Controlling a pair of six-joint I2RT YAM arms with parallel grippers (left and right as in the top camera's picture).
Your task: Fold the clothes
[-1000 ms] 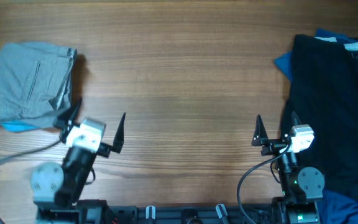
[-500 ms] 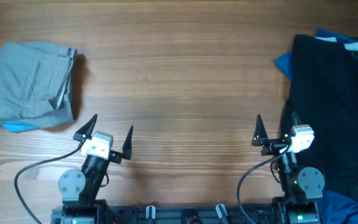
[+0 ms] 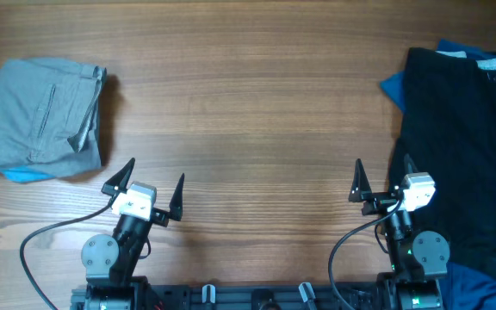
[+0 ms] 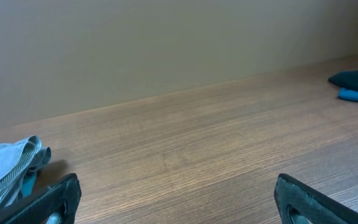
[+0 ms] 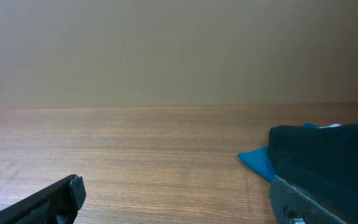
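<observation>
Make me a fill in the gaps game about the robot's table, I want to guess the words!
1. The grey shorts lie folded at the ___ end of the table, on the same side as the left gripper.
2. The left gripper and the right gripper are both ___ and hold nothing.
3. The big garment next to the right gripper is ___ in colour.

Missing words: left; open; black

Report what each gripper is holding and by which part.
Nothing is held. The left gripper is open and empty, near the folded grey shorts; the right gripper is open and empty too.
</observation>
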